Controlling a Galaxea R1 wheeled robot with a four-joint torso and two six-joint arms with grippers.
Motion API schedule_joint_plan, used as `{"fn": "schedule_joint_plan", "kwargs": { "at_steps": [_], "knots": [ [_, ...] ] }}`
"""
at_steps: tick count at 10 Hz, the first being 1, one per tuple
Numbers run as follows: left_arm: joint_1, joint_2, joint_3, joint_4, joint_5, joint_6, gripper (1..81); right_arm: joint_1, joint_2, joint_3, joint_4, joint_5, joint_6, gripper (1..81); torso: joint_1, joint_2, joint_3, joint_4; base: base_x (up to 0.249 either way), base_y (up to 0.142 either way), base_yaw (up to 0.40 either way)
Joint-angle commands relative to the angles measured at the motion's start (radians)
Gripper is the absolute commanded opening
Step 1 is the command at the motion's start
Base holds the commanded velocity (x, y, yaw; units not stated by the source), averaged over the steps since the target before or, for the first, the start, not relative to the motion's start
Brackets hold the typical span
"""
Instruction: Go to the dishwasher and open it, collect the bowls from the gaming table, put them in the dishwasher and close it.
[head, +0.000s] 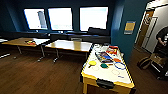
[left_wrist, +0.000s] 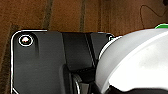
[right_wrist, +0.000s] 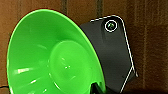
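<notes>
The gaming table (head: 107, 75), white-topped with a yellow edge, stands ahead to my right. On it lie a yellow bowl (head: 92, 63), a teal bowl (head: 104, 65) and an orange bowl (head: 117, 60). A large bright green bowl (right_wrist: 50, 57) hangs over the wood floor, close in the right wrist view, with my right gripper (right_wrist: 94, 88) shut on its rim. A white bowl (left_wrist: 135, 60) looms near in the left wrist view, above the floor, and my left gripper (left_wrist: 108, 89) is shut on it. The dishwasher is out of view.
A thin blue ring (head: 120, 65), books (head: 103, 57) and a red packet (head: 113, 50) share the gaming table. Two wood-topped tables (head: 70, 45) stand at left under the windows. A person (head: 162, 37) and a bag (head: 144, 62) are by the doorway at right.
</notes>
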Motion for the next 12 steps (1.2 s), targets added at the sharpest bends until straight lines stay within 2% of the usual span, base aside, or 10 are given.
{"fn": "schedule_joint_plan", "kwargs": {
  "at_steps": [1, 12],
  "knots": [
    [-0.046, -0.001, 0.002, 0.014, 0.006, 0.008, 1.0, 0.060, -0.014, -0.001, -0.001, -0.070, -0.004, 1.0, 0.000, 0.000, 0.000, 0.000, -0.144, 0.000, 0.000],
    [-0.044, 0.008, -0.004, 0.014, 0.006, 0.017, 1.0, 0.057, -0.013, -0.005, -0.001, -0.067, -0.004, 1.0, 0.000, 0.000, 0.000, 0.000, -0.145, 0.000, 0.000]
  ]
}}
